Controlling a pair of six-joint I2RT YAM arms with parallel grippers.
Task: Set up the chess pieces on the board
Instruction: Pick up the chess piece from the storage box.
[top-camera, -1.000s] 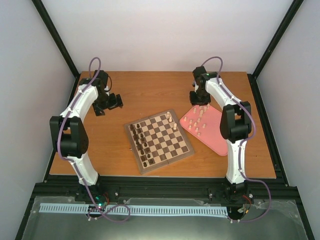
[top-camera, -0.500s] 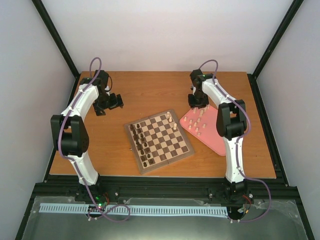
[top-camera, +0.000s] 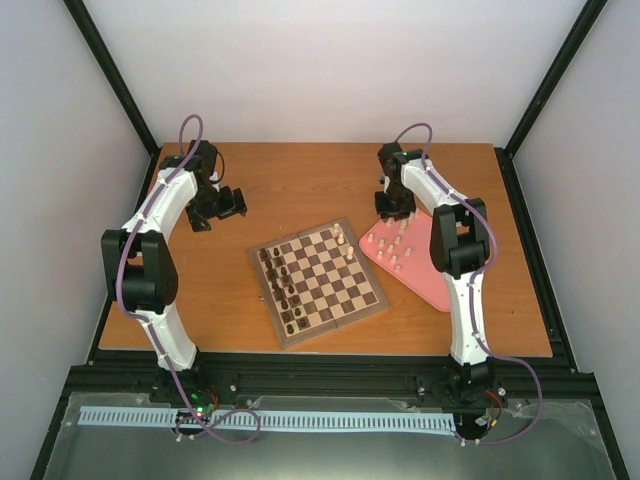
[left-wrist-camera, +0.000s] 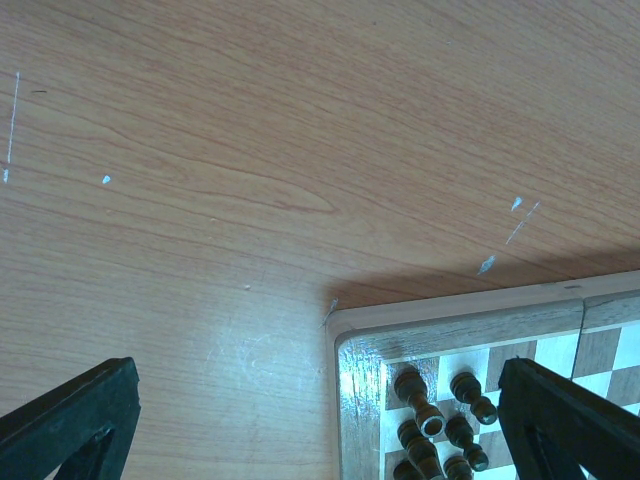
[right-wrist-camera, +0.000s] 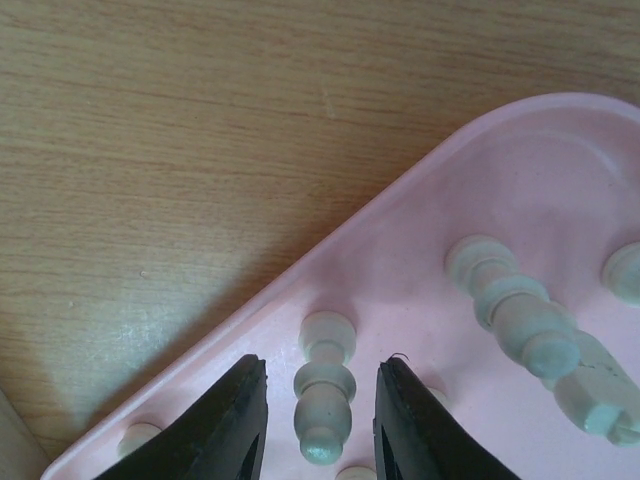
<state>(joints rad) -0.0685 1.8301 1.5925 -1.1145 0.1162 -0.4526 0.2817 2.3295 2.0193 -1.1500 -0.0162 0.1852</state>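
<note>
The pale chess pieces (top-camera: 397, 250) mostly stand on a pink tray (top-camera: 432, 278), just right of the board (top-camera: 333, 326). A few more pale ones stand on the board's far right edge.

In the right wrist view I see 1 small pawn-shaped piece (right-wrist-camera: 323, 400) upright near the tray's rim (right-wrist-camera: 560, 180). My right hand (right-wrist-camera: 322, 425) has 1 black finger (right-wrist-camera: 235, 430) on each side of it. The fingers are slightly apart, with a thin gap to the piece on both sides, so nothing is clamped. A taller pale piece stands upright to the right of it.

Dark pieces (top-camera: 280, 290) line the board's left side.

My left hand (top-camera: 225, 203) hovers over the bare wooden tabletop (top-camera: 300, 185) at the far left, close to the board's corner. Its fingers are spread wide and hold nothing.
</note>
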